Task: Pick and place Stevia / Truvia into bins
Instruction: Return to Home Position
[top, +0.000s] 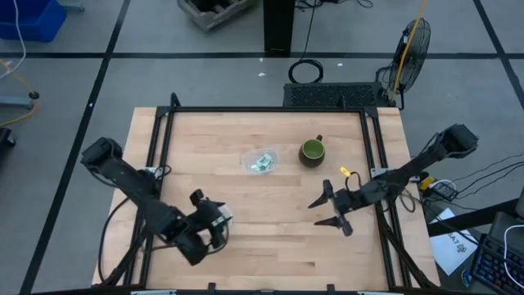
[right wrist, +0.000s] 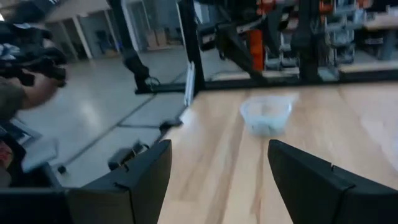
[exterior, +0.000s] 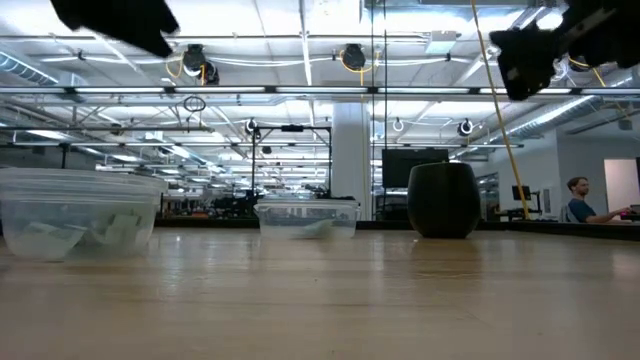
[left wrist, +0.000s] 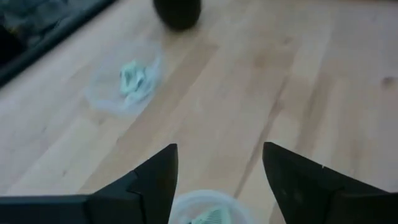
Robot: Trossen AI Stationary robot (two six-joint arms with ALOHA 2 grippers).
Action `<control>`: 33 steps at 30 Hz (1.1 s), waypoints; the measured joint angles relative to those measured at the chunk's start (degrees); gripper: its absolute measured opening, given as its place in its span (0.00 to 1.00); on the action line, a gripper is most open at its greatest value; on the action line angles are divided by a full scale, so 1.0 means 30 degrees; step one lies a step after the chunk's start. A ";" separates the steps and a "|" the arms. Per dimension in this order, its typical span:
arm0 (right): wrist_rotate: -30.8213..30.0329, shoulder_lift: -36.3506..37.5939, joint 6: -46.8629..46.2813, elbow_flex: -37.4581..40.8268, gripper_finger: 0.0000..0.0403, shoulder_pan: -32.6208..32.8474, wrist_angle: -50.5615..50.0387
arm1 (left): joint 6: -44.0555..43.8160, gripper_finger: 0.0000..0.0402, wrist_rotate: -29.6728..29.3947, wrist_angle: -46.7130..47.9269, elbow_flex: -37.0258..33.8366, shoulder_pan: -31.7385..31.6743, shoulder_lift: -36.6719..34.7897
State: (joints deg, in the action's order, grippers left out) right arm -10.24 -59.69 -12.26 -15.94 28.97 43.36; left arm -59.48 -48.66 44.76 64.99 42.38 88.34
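Two clear tubs stand on the wooden table (top: 270, 238) in the high view. The squarer tub (top: 260, 161) sits a little above the frame's centre with pale green sachets (top: 262, 163) heaped inside it. The dark green mug (top: 313, 151) is just to its right, apart from it. The round tub (top: 223, 219) is at lower left of centre, mostly hidden beside the left gripper (top: 211, 225); its fingers cannot be judged from here. The right gripper (top: 314, 213) hangs at lower right of centre, fingers spread wide and holding nothing.

Across the low view, the round tub fills the left edge with sachets lying in its bottom. The squarer tub is at centre and the mug right of centre, all three apart. Dark arm parts show in both upper corners, and a person (exterior: 580, 200) sits at the far right.

Looking past the left wrist, the two dark fingers (left wrist: 163, 177) stand wide apart and empty at the bottom. The round tub's rim, with a sachet in it, peeks between them. The squarer tub lies at upper left, the mug at the top edge.

From the right wrist, the fingers (right wrist: 146, 177) are wide and empty. One clear tub sits at upper centre; which tub, I cannot tell.
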 joint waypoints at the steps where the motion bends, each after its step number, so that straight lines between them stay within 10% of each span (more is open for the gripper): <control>1: 0.0007 0.0708 0.0173 0.0000 0.64 0.0007 -0.0334 | 0.0232 0.58 -0.0317 -0.0100 0.0000 0.0336 -0.0296; 10: -0.0095 0.5344 0.1279 0.0000 0.64 0.0000 -0.3645 | 0.5853 0.43 -0.0717 -0.4630 0.0015 0.1388 -0.1269; 19: -0.0127 0.7120 0.1323 0.0000 0.64 0.0000 -0.5765 | 1.4960 0.35 0.3547 -1.3081 -0.0450 0.0905 -0.1387; 33: -0.0095 0.7198 0.1364 0.0000 0.64 0.0000 -0.6177 | 1.6035 0.32 0.9183 -2.2230 -0.9772 -0.0726 -0.6407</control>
State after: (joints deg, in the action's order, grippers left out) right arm -10.52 -38.10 -8.17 -15.94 28.97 24.83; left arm -11.38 -21.11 -21.93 35.68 40.20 69.12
